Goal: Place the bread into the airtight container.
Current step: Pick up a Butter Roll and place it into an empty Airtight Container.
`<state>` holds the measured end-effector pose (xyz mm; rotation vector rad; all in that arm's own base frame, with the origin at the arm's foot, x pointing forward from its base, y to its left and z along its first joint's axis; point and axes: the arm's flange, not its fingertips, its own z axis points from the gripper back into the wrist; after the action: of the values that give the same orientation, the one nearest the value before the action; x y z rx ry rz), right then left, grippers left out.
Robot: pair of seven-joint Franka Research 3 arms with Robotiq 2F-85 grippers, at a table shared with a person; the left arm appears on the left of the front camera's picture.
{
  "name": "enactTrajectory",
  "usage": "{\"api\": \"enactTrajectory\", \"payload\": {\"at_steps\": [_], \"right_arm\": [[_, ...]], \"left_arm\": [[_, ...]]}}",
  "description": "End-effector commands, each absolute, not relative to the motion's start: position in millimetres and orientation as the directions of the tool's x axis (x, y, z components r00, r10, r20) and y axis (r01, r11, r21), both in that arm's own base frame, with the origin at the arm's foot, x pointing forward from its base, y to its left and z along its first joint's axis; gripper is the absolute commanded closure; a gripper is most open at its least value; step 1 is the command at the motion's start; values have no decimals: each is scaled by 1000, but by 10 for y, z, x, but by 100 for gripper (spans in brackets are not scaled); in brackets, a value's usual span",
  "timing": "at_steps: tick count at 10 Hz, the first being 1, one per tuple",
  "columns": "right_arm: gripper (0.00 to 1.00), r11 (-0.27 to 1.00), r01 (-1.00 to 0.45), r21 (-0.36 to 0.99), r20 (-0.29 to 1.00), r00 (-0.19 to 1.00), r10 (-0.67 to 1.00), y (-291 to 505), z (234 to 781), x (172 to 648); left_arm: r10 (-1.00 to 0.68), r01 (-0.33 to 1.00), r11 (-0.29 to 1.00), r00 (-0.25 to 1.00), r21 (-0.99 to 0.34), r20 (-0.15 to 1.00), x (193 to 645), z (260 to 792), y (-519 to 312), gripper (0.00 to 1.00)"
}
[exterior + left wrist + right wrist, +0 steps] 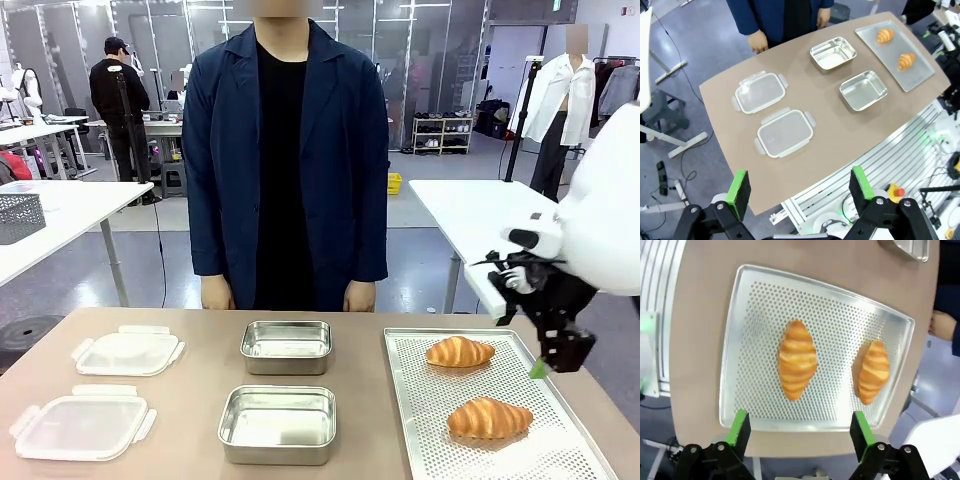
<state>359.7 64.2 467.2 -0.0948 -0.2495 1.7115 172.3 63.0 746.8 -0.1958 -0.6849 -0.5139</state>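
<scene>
Two golden croissant breads lie on a perforated metal tray (415, 440) at the table's right: the far bread (460, 351) and the near bread (490, 417). Two bare steel containers stand mid-table, one farther (286, 327) and one nearer (278, 392). My right gripper (550, 365) hangs open above the tray's right edge. In the right wrist view its gripper (800, 427) is spread over the tray (760, 305), with the near bread (797, 359) straight ahead and the far bread (873, 371) to the side. My left gripper (799, 187) is open, high above the table, holding nothing.
Two clear plastic lids (127, 352) (82, 427) lie at the table's left. A person in a dark blue coat (285, 160) stands at the far edge, hands down by the table. The left wrist view looks down on the containers (833, 52) (863, 90), lids (760, 92) (785, 132) and tray (892, 50).
</scene>
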Motion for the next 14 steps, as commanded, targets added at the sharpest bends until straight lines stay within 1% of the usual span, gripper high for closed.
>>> {"api": "enactTrajectory", "payload": {"at_steps": [1,2,3,4,5,7,8,9,14], "right_arm": [[0,-114,-969,-218,60,-130,990,742,4401,3707],[0,-110,-970,-217,56,-125,991,767,4282,3731],[0,-80,-973,-215,69,-97,993,759,4164,3792],[0,-51,-980,-191,78,-67,995,735,4012,3850],[0,-26,-983,-181,61,-38,997,711,3872,3908],[0,7,-990,-143,69,-3,998,682,3645,3970],[0,9,-991,-136,54,2,999,661,3505,3977],[0,11,-993,-121,74,2,997,659,3405,3975],[0,29,-995,-91,84,22,996,681,3129,4068]], "left_arm": [[-388,515,857,648,-2,655,1738,7485,618,0],[-388,515,857,648,-2,655,1738,7485,618,0],[-388,515,857,648,-2,655,1738,7485,618,0],[-388,515,857,648,-2,655,1738,7485,618,0],[-388,515,857,648,-2,655,1738,7485,618,0],[-388,515,857,648,-2,655,1738,7485,618,0],[-388,515,857,648,-2,655,1738,7485,618,0],[-388,515,857,648,-2,655,1738,7485,618,0],[-388,515,857,648,-2,655,1738,7485,618,0]]}}
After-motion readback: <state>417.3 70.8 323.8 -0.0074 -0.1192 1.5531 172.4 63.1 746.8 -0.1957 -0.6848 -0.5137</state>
